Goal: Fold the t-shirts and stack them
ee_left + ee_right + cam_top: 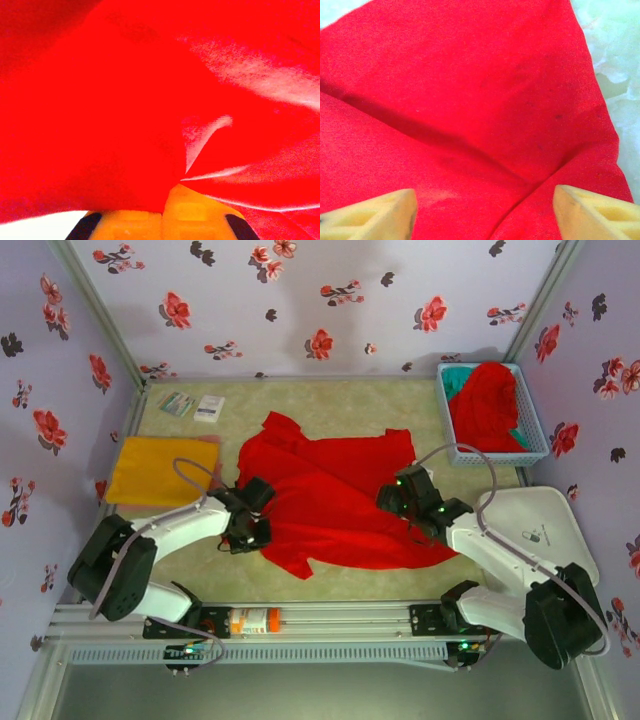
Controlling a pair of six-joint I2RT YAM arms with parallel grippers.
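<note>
The table (340, 400) carries one red shirt (330, 490) spread across its middle. The shirt's long axis runs left to right, with a sleeve pointing back-left and a corner trailing toward the near edge. A folded yellow shirt (150, 470) lies flat at the left, just beside it. The basket (490, 453) at back right holds more shirts (485, 400).

The left gripper (248, 525) sits at the red shirt's left edge, pinched together on a fold, and creases run into its fingers (192, 212). The right gripper (408, 502) is over the shirt's right part, fingers (375, 217) apart, with cloth lying flat beneath them, unclamped.

The cloth is straight below the right gripper, so going down and closing there looks enough to hold the opposite end of the long axis.
</note>
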